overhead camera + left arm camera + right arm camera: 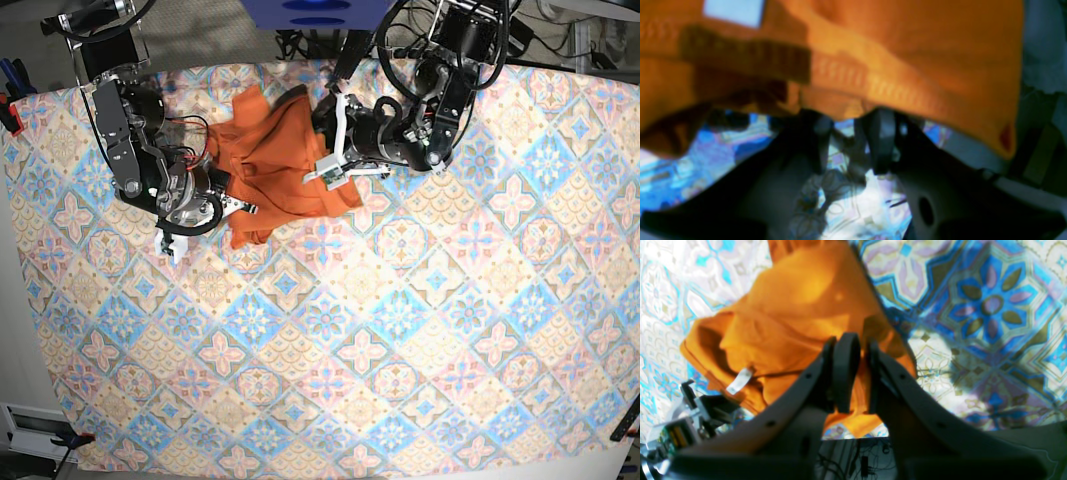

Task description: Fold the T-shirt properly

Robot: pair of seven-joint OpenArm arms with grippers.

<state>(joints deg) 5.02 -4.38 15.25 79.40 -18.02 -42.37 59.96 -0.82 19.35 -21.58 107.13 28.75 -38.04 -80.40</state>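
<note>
The orange T-shirt (pixel 275 165) lies crumpled at the back of the table between my two grippers. In the left wrist view the T-shirt (pixel 893 50) hangs over the fingertips of my left gripper (pixel 848 115), raised above the tablecloth, with its white tag (pixel 733 11) at the top. The jaws stand close with the tablecloth showing between them. My right gripper (pixel 853 340) is shut on a fold of the T-shirt (pixel 796 306), and the tag (pixel 738 380) shows lower left. In the base view my left gripper (pixel 318 135) is at the shirt's right edge and my right gripper (pixel 232 205) at its lower left.
The blue-and-beige tile-patterned tablecloth (pixel 400 320) covers the whole table. Both arm bases and their cables (pixel 440 30) crowd the back edge. A blue object (pixel 320 10) sits behind the table. The table's left edge (pixel 15 250) is close to the right arm.
</note>
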